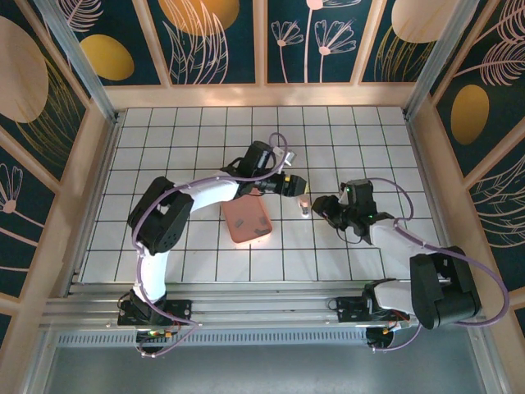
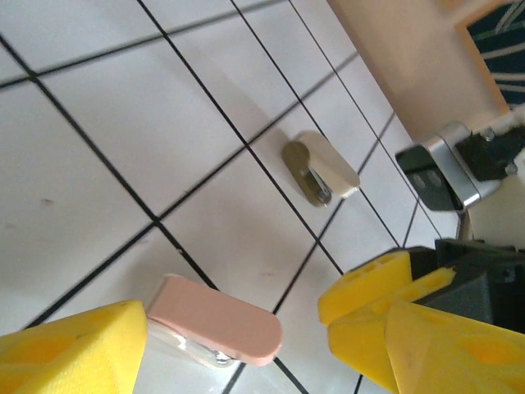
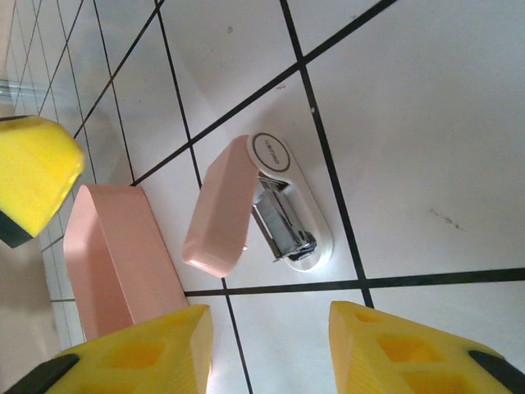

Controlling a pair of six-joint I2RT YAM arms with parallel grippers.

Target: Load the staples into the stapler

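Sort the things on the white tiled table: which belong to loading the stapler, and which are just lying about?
For the job: the small pale pink and white hinged stapler, lid standing open, metal channel showing.
Lying about: the salmon-pink, round-cornered rectangular tray beside it.

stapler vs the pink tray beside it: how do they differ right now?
Size: the stapler is far smaller than the tray. Colour: the stapler is pale pink over a white base with bare metal showing; the tray is salmon-pink all over. State: the stapler is hinged open, top lifted; the tray is one piece, lying flat. Shared: both rest on the tiled table, ungripped.
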